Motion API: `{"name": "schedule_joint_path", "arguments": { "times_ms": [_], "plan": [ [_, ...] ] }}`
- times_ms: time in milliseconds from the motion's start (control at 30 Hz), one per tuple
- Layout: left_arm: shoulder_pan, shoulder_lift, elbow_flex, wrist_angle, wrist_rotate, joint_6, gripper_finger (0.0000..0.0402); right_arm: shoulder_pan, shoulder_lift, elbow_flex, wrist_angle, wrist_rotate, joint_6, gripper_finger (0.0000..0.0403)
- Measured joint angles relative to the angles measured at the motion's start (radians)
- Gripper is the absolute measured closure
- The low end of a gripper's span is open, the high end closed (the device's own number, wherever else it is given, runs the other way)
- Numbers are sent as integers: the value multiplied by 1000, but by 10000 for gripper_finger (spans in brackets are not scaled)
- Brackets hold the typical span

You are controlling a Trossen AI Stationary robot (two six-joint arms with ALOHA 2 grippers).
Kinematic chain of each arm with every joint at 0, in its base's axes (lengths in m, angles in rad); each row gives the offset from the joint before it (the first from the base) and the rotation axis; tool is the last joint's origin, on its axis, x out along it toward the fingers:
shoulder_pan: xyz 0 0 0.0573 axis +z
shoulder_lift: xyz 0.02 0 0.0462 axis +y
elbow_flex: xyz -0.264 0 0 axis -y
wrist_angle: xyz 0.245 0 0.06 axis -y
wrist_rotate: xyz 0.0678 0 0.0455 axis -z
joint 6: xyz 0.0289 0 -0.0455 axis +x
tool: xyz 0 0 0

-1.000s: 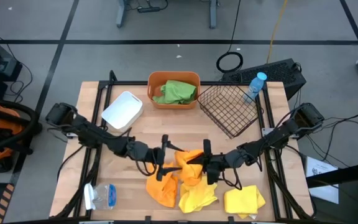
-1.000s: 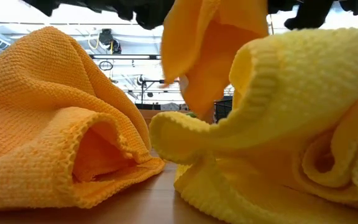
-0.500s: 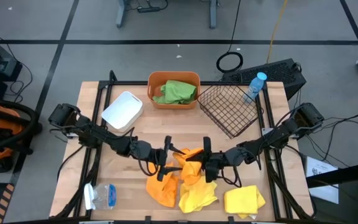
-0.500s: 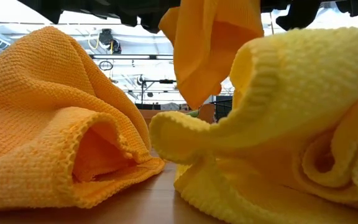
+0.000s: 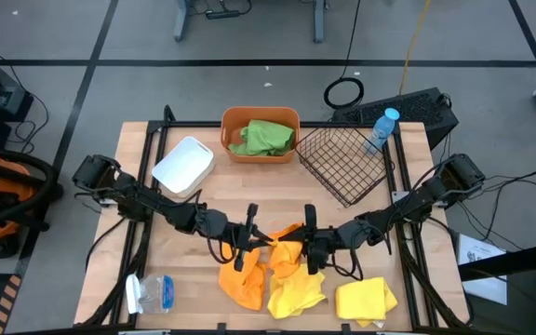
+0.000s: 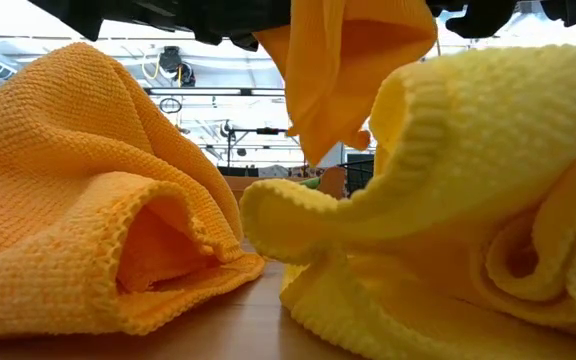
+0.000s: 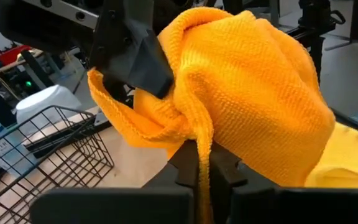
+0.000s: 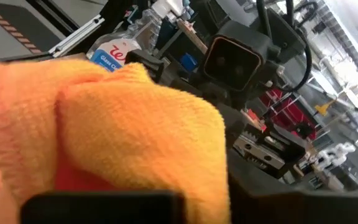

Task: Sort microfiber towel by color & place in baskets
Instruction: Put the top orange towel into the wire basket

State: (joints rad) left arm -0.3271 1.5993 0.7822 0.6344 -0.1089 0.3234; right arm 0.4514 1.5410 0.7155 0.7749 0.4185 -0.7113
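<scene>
left gripper (image 5: 252, 240): mine, mid-table, fingers clamped on one end of the held orange towel (image 5: 285, 246); the left wrist view shows cloth pinched at my fingers.
right gripper (image 5: 305, 244): facing the left one across the same towel, closed on its other end; cloth fills my right wrist view.
held orange towel: bunched and slack between both grippers, lifted; in the low view it hangs clear of the tabletop.
second orange towel (image 5: 242, 284): on the table just below the left gripper.
yellow towels: crumpled one (image 5: 296, 291) just under the grippers, folded one (image 5: 365, 301) beyond the right gripper's near side.
green towel (image 5: 263, 137): inside the orange tub (image 5: 232, 125), well beyond both grippers.
white tub (image 5: 183, 165): beyond the left arm.
wire basket (image 5: 345, 165): beyond the right arm.
</scene>
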Motion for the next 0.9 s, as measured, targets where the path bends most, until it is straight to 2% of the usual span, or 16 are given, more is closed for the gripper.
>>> {"name": "schedule_joint_path", "arguments": {
  "times_ms": [100, 167, 367, 467, 600, 767, 900],
  "plan": [
    [1, 0, 0, -2, 0, 1, 389, 0, 0, 0, -11, 11, 43, 324],
    [0, 0, 0, -17, -1, 5, 394, 7, 0, 0, -32, 59, 80, 291],
    [3, -28, 1, -109, -105, 17, 396, 84, 0, 0, -139, 418, 224, 200],
    [2, -67, 1, -159, -201, 19, 396, 134, 0, 0, -145, 525, 273, 168],
    [5, -144, 1, -184, -316, 19, 397, 183, 0, 0, -151, 580, 397, 143],
    [4, -205, 2, -248, -323, 0, 397, 214, 0, 0, -141, 597, 693, 131],
    [16, -208, 1, -351, -323, -69, 398, 225, 0, 0, -91, 591, 791, 130]
  ]
}}
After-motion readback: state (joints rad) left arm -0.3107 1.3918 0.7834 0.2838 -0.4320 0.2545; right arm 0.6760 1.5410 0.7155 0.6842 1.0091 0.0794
